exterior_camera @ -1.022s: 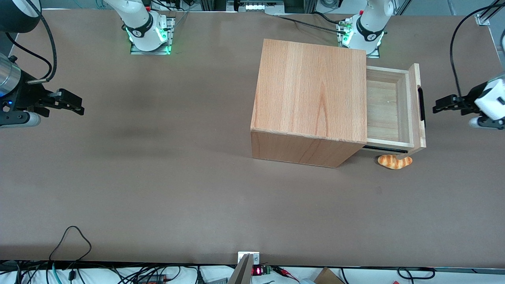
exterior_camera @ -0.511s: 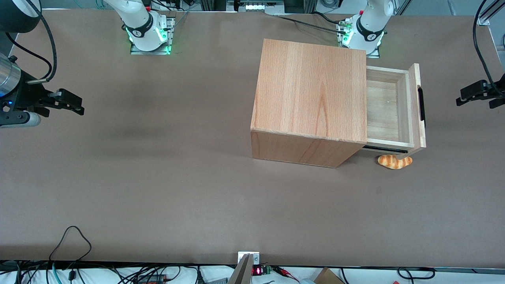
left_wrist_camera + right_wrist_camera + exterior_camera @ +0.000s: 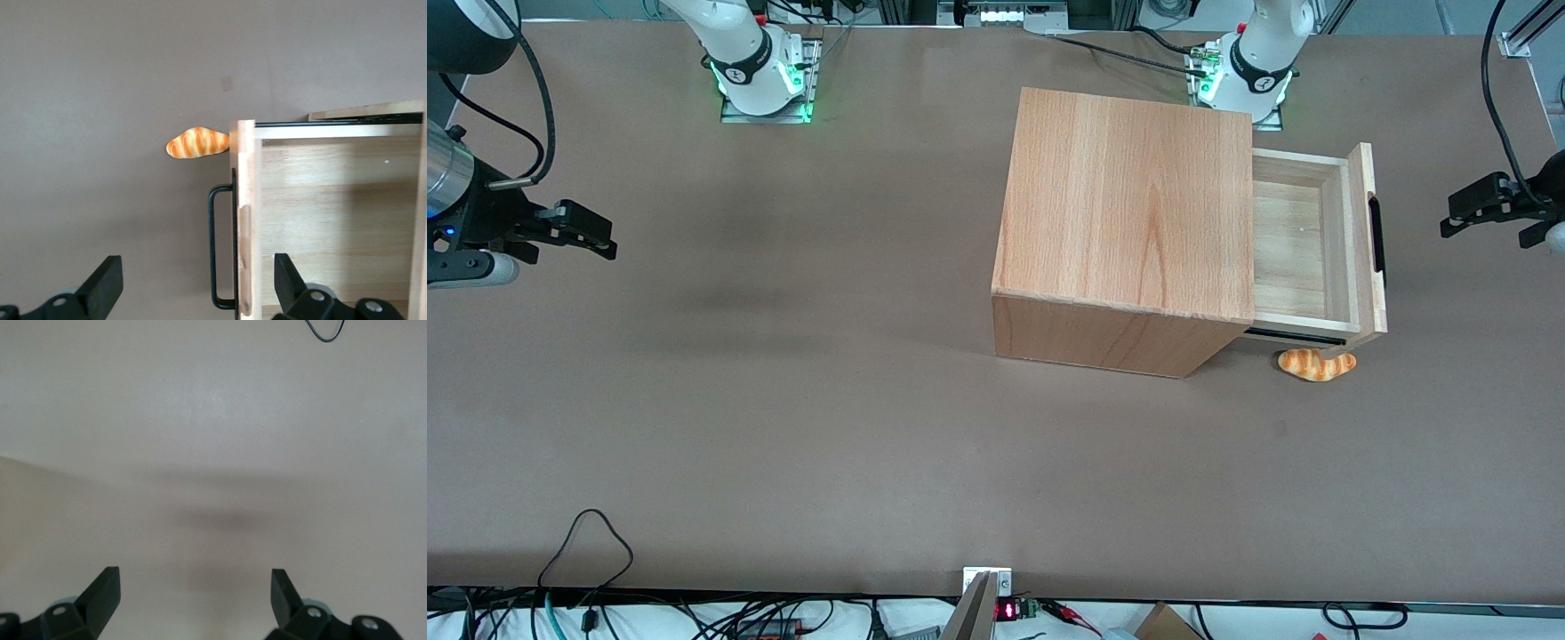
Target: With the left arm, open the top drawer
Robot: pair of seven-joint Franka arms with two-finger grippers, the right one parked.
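The top drawer (image 3: 1303, 240) stands pulled out of the wooden cabinet (image 3: 1129, 213), and its pale plank interior is bare. Its slim black bar handle (image 3: 1376, 233) sits on the flat front panel. My left arm's gripper (image 3: 1448, 216) is open and empty. It hangs in front of the drawer's front panel, a short gap clear of the handle. In the left wrist view the handle (image 3: 215, 247) and the front panel edge (image 3: 244, 220) lie between the spread black fingers (image 3: 107, 283). The gripper (image 3: 198, 293) touches neither of them, and the drawer interior (image 3: 333, 200) shows beside the panel.
A toy croissant (image 3: 1317, 364) lies on the brown table (image 3: 827, 400) beside the drawer's corner nearer the front camera. It also shows in the left wrist view (image 3: 197, 143). Cables lie along the table edge nearest the camera.
My left gripper has drawn back from the drawer handle toward the working arm's end of the table and a little farther from the front camera. The drawer has not moved.
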